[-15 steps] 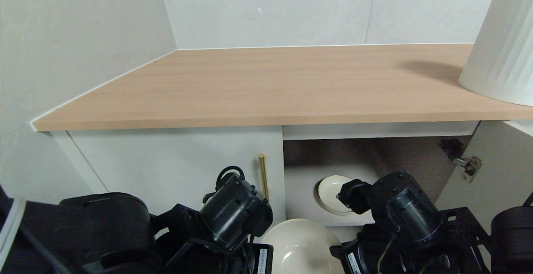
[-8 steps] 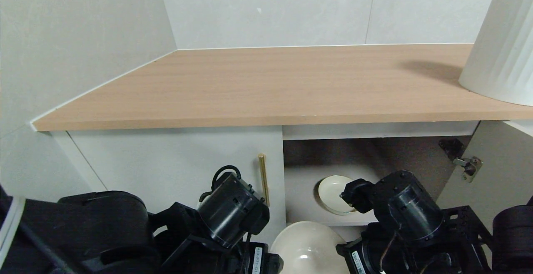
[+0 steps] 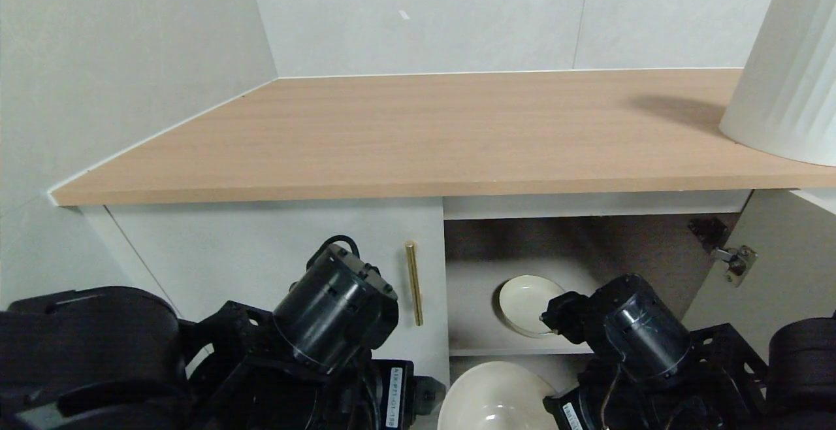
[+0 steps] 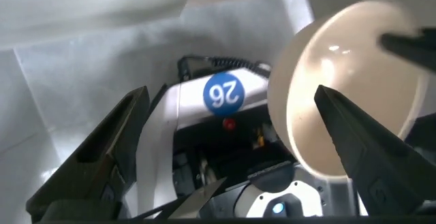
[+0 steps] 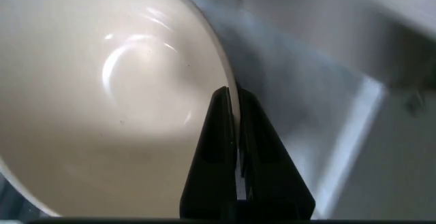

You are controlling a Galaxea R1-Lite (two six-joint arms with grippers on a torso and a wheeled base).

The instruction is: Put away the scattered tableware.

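A cream bowl [image 3: 494, 398] hangs low in front of the open cabinet, between my two arms. My right gripper [image 5: 235, 96] is shut on the rim of the bowl [image 5: 102, 94], one finger inside and one outside. My left gripper [image 4: 231, 149] stands open with nothing between its fingers; the bowl [image 4: 340, 101] lies beyond it, off to one side. A small cream plate [image 3: 526, 302] rests on the cabinet shelf [image 3: 470, 325], just behind my right arm [image 3: 643, 335]. My left arm [image 3: 333, 312] is in front of the closed cabinet door.
The wooden countertop [image 3: 424, 136] runs above the cabinet, with a white lampshade [image 3: 790, 70] at its right end. The left door [image 3: 261, 253] is closed and has a brass handle [image 3: 413, 283]. The right door [image 3: 777, 266] is swung open on its hinge.
The bowl has moved down and to the right with my right gripper. My left arm has risen a little.
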